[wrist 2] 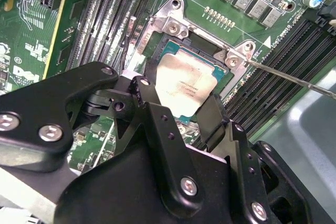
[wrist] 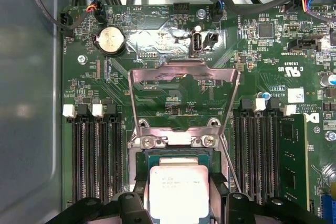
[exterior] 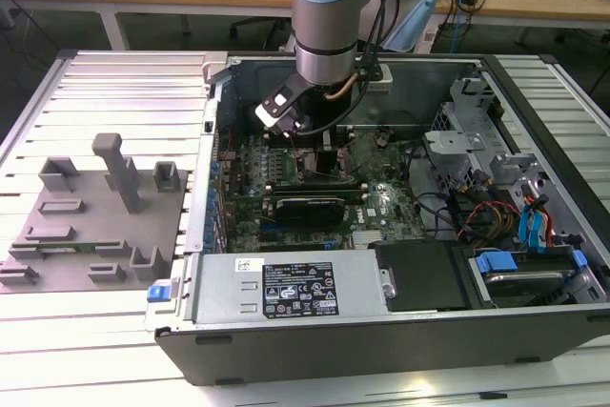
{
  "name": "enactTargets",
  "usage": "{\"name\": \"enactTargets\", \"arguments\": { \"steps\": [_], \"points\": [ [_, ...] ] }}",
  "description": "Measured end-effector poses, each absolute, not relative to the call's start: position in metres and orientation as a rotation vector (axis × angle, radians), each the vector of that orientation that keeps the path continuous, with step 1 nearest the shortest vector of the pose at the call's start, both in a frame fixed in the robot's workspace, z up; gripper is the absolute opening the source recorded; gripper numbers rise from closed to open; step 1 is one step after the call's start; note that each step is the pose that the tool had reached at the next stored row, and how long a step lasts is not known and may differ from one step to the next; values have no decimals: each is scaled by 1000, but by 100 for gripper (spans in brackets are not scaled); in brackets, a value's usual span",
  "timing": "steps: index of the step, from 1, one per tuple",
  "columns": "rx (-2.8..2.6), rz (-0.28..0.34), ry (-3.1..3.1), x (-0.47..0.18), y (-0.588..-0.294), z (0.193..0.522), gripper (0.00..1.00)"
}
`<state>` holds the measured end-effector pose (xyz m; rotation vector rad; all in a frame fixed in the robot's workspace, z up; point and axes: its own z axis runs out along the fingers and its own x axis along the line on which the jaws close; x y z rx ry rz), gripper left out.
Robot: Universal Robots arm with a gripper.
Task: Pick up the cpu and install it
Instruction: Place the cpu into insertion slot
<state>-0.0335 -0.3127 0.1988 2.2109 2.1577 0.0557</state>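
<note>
Black gripper pinches silver-topped square cpu by two edges, level over open metal socket frame. I'd say for square seating.

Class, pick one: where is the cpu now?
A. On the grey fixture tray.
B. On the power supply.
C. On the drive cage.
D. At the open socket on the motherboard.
D: in both wrist views the cpu sits at the socket frame, whose metal load plate is swung open.
</note>
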Motion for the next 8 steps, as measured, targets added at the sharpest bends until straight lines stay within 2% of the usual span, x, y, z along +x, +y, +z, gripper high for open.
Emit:
{"name": "enactTargets", "arguments": {
  "steps": [8],
  "points": [
    [2212, 56, 2156, -33, -313, 198, 54]
  ]
}}
